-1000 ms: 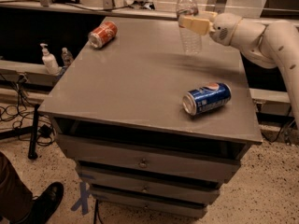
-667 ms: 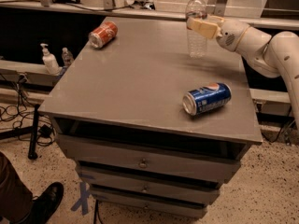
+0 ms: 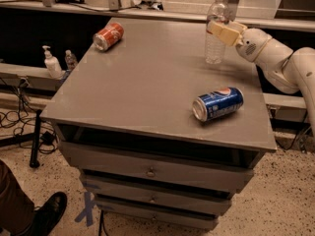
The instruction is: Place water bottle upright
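The water bottle (image 3: 215, 47) is a clear ribbed plastic bottle with a white cap. It is upright at the far right of the grey table top (image 3: 147, 82), its base at or just above the surface. My gripper (image 3: 219, 30) reaches in from the right on a white arm (image 3: 275, 58). Its tan fingers (image 3: 225, 34) are closed around the bottle's upper part, just below the neck.
A blue soda can (image 3: 218, 103) lies on its side near the front right. A red soda can (image 3: 108, 36) lies at the far left. A white pump dispenser (image 3: 51, 63) and a small clear bottle (image 3: 71, 59) stand on a ledge left of the table. A shoe (image 3: 47, 215) shows at the bottom left.
My gripper has carried the upright bottle to the right and slightly down, toward the table's right edge. The cans have not moved.
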`<state>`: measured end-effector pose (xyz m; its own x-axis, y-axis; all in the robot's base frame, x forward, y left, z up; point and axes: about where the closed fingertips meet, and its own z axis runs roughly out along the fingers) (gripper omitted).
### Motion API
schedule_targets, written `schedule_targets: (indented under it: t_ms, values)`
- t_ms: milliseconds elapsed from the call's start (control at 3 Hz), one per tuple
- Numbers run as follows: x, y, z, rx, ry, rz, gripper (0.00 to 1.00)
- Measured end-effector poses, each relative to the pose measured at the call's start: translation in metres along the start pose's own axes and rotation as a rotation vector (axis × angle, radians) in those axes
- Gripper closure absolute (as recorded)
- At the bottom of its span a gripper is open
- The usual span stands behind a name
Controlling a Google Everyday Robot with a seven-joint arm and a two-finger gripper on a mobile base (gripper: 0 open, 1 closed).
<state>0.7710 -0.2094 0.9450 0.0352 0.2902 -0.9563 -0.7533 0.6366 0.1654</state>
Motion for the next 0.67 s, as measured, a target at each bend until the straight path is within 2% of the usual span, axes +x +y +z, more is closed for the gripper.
schedule_targets:
  t_ms: [667]
  values:
    - [0.0053,-0.0065,-0.0169,0.035,-0.088,0.050,1.00]
